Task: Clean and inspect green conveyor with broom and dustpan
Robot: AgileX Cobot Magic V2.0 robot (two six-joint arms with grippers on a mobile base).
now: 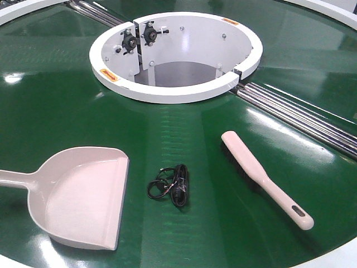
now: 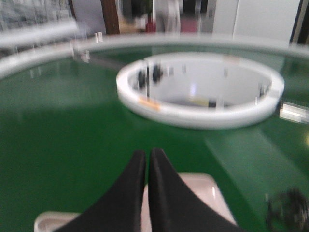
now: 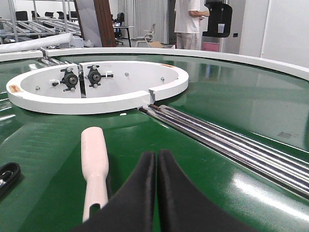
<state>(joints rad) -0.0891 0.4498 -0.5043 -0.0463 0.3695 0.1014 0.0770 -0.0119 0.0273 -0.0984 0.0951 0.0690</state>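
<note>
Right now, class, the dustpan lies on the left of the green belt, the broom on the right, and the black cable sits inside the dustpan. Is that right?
Not quite. The black cable is not inside the dustpan; it lies on the green belt between the dustpan and the broom, touching neither. The front-facing view shows it. The rest holds.

Dustpan [image 1: 83, 195] left of broom [image 1: 266, 180]
</note>
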